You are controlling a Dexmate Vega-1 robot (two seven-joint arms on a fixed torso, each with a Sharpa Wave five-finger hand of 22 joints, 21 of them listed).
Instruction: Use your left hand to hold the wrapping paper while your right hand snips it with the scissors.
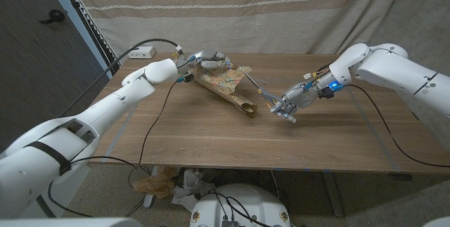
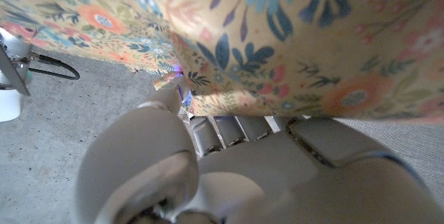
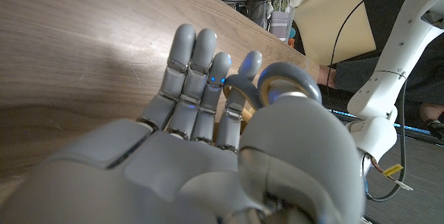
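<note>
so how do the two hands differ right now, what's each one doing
The left hand sits at the far side of the table, holding the floral wrapping paper on its cardboard roll; the right hand is nearer the middle, holding the scissors. The left hand's fingers lie hidden under the paper in its wrist view; the right hand's fingers reach out straight over the wood. Both are grey and grip something.

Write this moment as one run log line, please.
left hand: holds wrapping paper | right hand: holds scissors | cut: not yet visible

Floral paper roll [image 1: 226, 86], scissors [image 1: 261, 88] apparently alongside
</note>
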